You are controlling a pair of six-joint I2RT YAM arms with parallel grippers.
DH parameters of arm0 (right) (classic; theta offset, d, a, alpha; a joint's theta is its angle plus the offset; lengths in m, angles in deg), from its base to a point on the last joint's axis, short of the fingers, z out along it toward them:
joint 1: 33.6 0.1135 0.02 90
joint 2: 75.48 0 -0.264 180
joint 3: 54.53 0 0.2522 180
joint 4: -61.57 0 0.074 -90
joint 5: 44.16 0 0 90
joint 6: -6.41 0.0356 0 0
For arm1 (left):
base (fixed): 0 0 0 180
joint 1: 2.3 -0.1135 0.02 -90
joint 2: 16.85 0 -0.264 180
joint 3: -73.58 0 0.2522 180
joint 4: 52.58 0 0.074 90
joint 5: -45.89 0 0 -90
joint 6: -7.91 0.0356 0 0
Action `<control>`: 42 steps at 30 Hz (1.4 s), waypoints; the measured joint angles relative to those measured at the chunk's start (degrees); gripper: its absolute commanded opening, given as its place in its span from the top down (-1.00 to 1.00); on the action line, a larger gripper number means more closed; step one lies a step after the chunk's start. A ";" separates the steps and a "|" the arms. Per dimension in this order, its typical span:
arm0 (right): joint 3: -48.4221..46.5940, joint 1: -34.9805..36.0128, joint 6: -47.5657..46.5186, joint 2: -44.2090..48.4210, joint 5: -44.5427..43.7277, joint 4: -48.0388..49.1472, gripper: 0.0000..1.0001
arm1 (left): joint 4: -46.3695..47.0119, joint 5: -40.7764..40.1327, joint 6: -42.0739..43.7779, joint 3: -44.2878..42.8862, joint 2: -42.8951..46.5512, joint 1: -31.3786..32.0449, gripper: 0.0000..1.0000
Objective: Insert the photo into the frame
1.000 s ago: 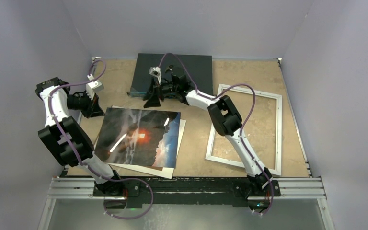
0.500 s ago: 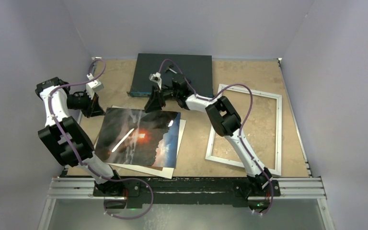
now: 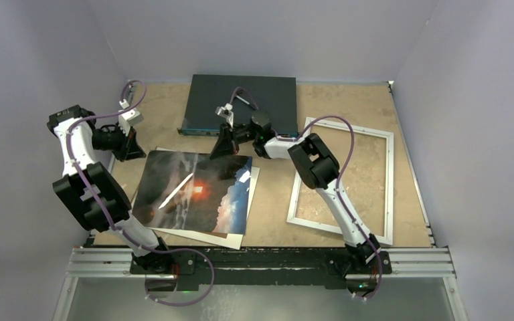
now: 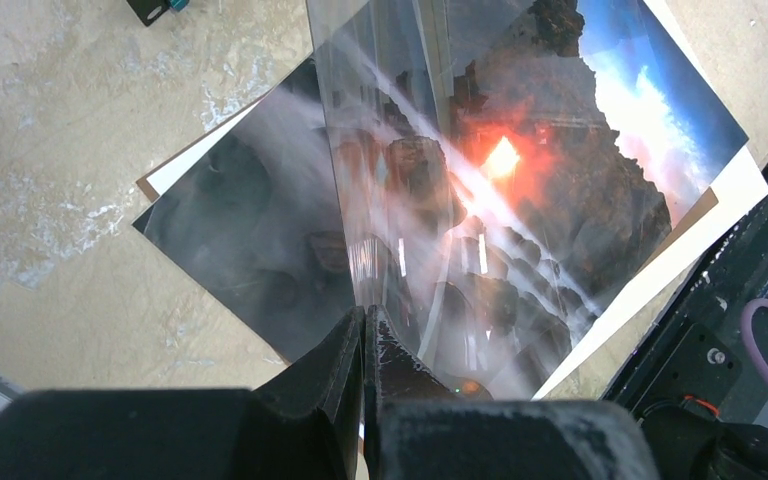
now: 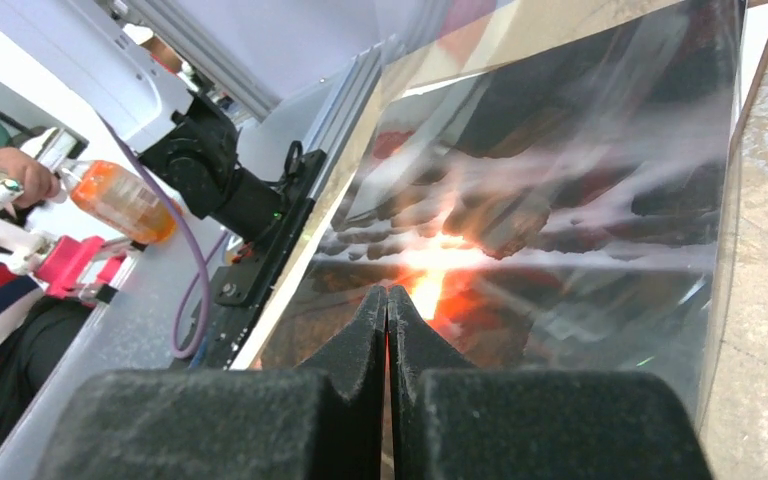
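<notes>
The photo [image 3: 194,190] lies on its white mat [image 3: 230,239], well left of the frame [image 3: 389,187]. Your right gripper [image 5: 387,297] is shut above its far edge; your left gripper [image 4: 364,322], pressed shut at a corner, may hold nothing. Uneven lifting risks creasing or slipping.

Overhead view down on the whole table [image 3: 271,200] — wrist views low, close, the photo [image 3: 194,194] common to all.
</notes>
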 measured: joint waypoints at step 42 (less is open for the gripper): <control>-17.03 -1.66 -19.19 -5.49 -5.60 -20.48 -0.91 | -0.07 2.01 -0.92 -0.66 1.29 0.42 1.00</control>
